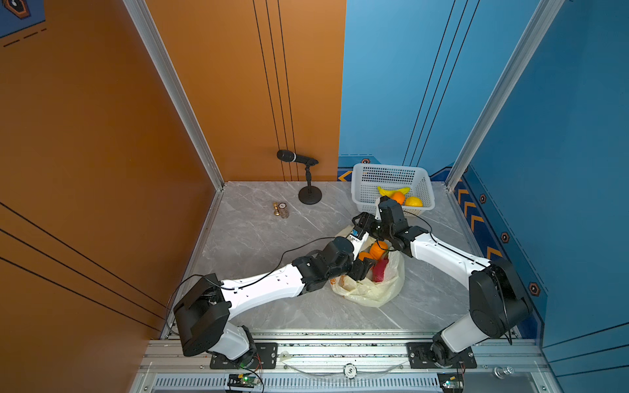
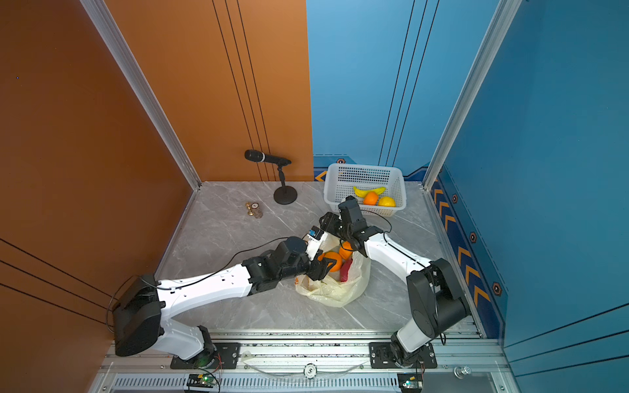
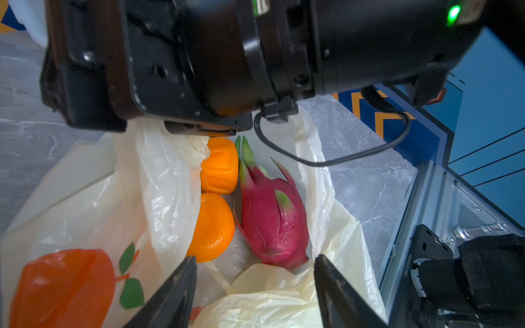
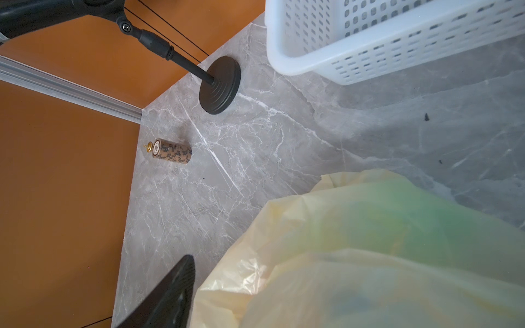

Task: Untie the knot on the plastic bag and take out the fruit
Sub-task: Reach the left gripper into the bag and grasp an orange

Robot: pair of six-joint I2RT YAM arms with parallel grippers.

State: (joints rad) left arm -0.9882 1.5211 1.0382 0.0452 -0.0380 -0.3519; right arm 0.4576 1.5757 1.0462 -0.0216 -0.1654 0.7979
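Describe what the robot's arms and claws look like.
The left arm and right arm: glossy white shells, bulky black joints, a thin black cable running along each. The left claw has two black, tapered fingers; the right claw looks black too.

Open pale-yellow plastic bag (image 2: 335,292) with oranges (image 2: 337,262) and dragon fruit (image 2: 346,270) inside, white basket (image 2: 369,177) just beyond
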